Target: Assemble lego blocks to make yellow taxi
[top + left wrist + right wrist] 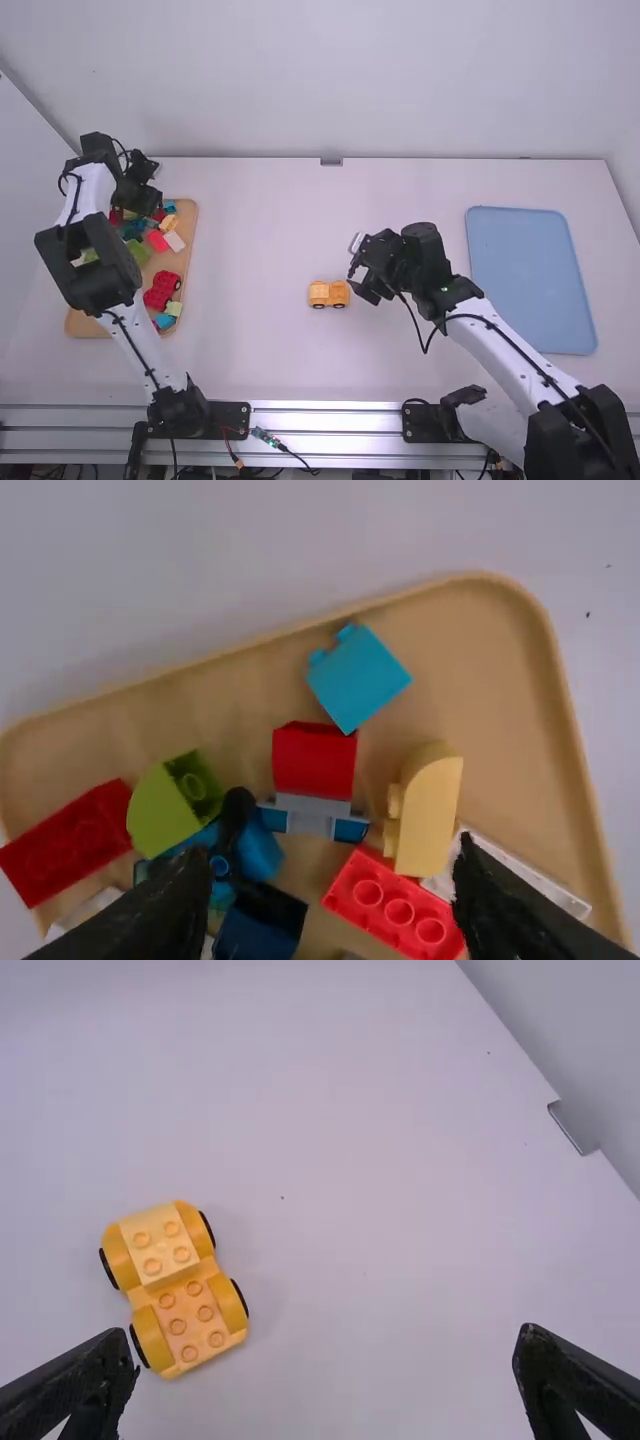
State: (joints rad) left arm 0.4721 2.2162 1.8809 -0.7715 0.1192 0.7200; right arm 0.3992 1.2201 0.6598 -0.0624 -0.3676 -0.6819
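At the bench's left side, the left end effector [335, 858] hangs over the wooden tray [188, 262], fingertips wide apart with nothing between them. Candidate part: the curved yellow block [430, 810], lying in that tray against the pinkish-red brick [395, 905], beside the white piece [560, 892]. From the left end effector it lies rightward and a little toward the arm bases in the high view. Its long axis runs roughly across the line joining the fingertips, so I judge that a close on its long sides needs little wrist turn; it sits nearer one fingertip, so a small sideways shift seems due first. Neighbouring pieces could foul a finger. The left arm is clearly the nearer one. Mid-bench: yellow wheeled base [328, 294], upright, studs up, a block raised at one end, long axis running left to right. Just right of it, the right end effector [325, 1338], wide and empty; this arm is the nearer to the base and, in my estimate, suits steadying it. Far right: blue tray [530, 280], well apart from the base.
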